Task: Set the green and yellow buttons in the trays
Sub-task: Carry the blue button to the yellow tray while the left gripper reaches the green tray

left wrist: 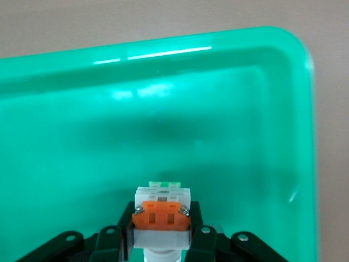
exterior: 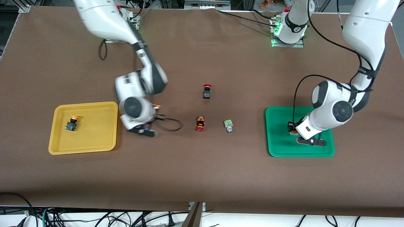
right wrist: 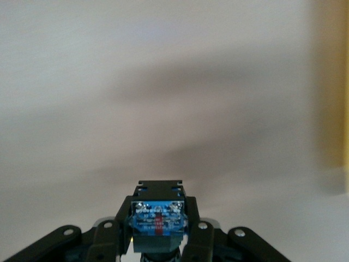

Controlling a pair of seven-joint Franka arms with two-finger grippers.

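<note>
My left gripper [left wrist: 161, 226] is shut on a pale grey button [left wrist: 161, 210] with an orange face, just above the floor of the green tray [left wrist: 229, 109]. In the front view this gripper [exterior: 292, 128] hangs over the tray's [exterior: 279, 145] end toward the table's middle. My right gripper [right wrist: 158, 224] is shut on a black-blue button [right wrist: 158, 218] and shows blurred [exterior: 157, 114] over the bare table beside the yellow tray [exterior: 104, 138]. In that tray lies a yellow-capped button [exterior: 72, 123]. A pale grey button with a green face [exterior: 228, 125] lies on the table between the trays.
A red-capped black button [exterior: 206, 91] stands near the table's middle. A red-capped button with an orange-black body [exterior: 199, 123] lies beside the green-faced one. A black cable loop [exterior: 172, 125] hangs by my right hand.
</note>
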